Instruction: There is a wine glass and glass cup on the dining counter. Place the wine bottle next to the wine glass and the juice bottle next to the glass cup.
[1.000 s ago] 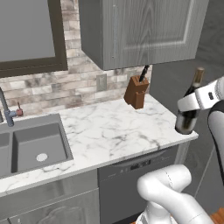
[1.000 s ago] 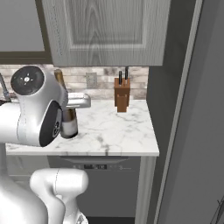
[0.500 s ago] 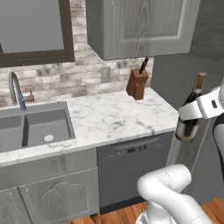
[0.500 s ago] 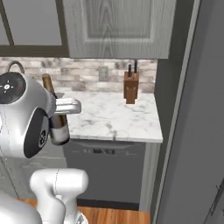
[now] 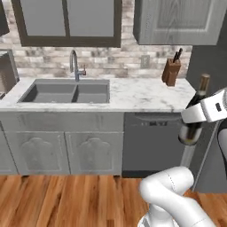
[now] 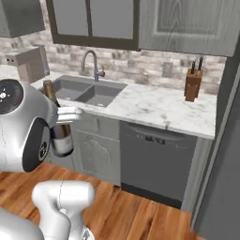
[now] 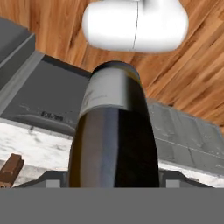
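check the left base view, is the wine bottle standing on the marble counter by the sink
No, the wine bottle is held up in the end effector, off the edge of the counter and above the wooden floor.

No lettering, number or brand could be read anywhere. The pale label on the wine bottle [image 7: 111, 127] was a blank band, and small dark marks on the dishwasher front [image 7: 52, 116] below the counter edge were too blurred to read.
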